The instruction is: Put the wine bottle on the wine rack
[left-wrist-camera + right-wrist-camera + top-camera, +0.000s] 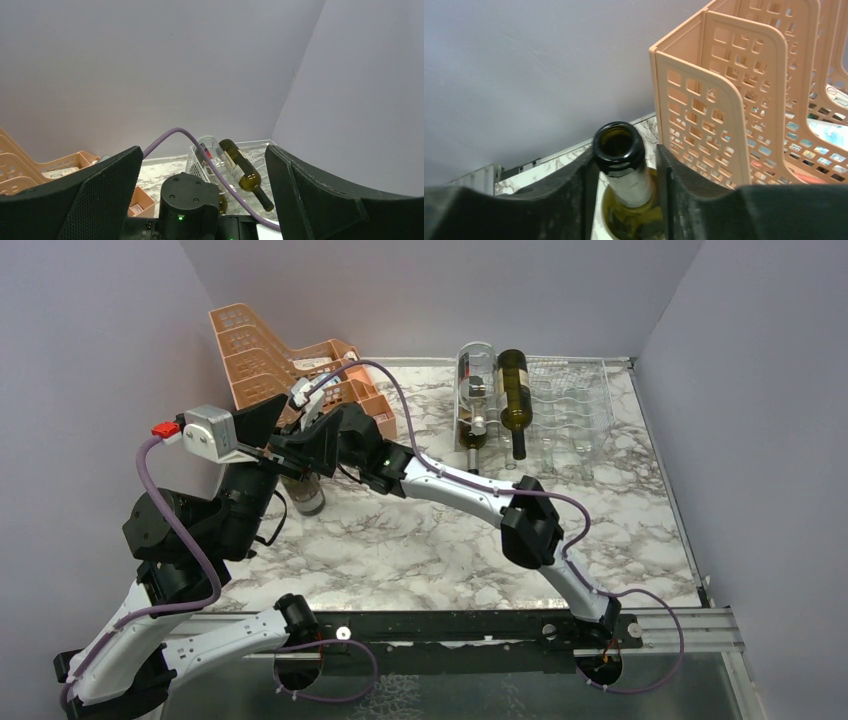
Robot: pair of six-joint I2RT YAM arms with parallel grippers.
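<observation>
Right wrist view: the wine bottle [620,150] is flanked at the neck by the half-closed right gripper [626,175], grip not confirmed, and could be dropped if lifted loosely.

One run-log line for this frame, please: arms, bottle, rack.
left gripper open, raised, empty | right gripper astride neck of upright wine bottle, gap on one side | wine rack holds three other bottles

Top camera looks down on the desk [400,540] from behind, sharing the wine rack [575,400] with the left wrist; right wrist sits close above the wine bottle [626,180].
</observation>
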